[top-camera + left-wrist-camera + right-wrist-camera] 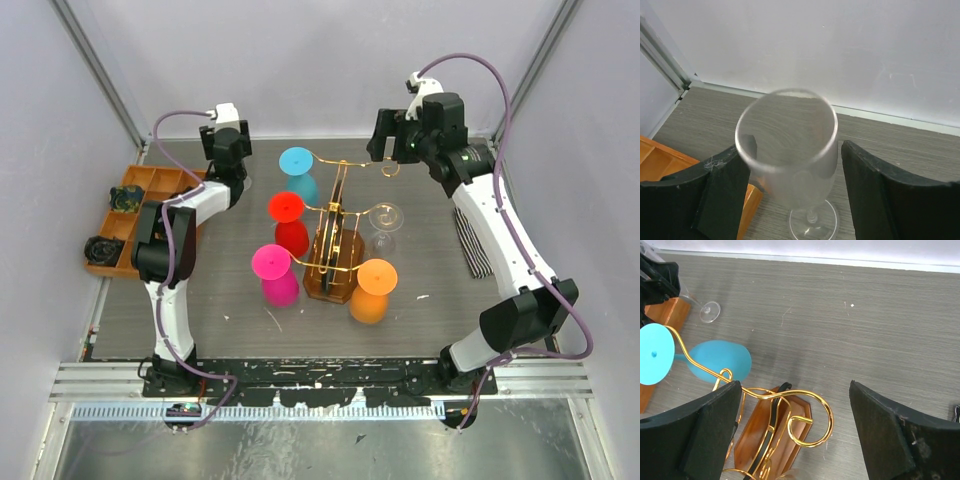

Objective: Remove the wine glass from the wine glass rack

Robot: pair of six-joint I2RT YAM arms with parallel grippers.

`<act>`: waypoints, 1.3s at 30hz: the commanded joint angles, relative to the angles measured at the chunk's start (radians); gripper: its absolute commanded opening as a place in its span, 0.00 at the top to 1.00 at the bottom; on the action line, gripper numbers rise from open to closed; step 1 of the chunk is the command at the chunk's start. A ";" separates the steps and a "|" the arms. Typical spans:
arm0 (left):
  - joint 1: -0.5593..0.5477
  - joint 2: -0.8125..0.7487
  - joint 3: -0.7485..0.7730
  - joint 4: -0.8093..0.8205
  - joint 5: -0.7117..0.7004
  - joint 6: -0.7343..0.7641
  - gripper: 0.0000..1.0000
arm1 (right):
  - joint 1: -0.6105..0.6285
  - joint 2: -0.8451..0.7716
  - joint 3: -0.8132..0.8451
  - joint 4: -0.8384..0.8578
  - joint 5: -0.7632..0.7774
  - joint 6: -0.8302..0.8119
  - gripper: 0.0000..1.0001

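Standing with its foot on the grey table (440, 290), the clear wine glass (790, 165) is off the rack (328, 272) and well apart from it. It is at the back left, just beside a corner of the wooden tray (660, 162).

The left claw (795, 150) is spread around the bowl of this glass, with one black finger on each side. A thin gap shows between the glass and the finger (890, 200) that lies on the right of the wrist picture. Whether the other finger touches the glass, I cannot tell. In the view from above, the glass is hidden under the left arm (190, 215).

The rack stands in the middle of the table. On its gold arms five glasses hang with the foot up: a blue glass (297, 162), a red glass (286, 207), a pink glass (270, 262), an orange glass (378, 276) and a second clear glass (385, 225).

The right claw (796, 390) is spread wide and pinches nothing. It is at the back right end of the rack, over a curled hook (831, 421) that carries no glass. How high above the hook it is, I cannot tell.
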 commanded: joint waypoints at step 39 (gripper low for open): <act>-0.025 -0.495 -0.012 -0.578 0.190 -0.290 0.01 | 0.143 0.367 0.269 0.039 -0.479 0.408 0.46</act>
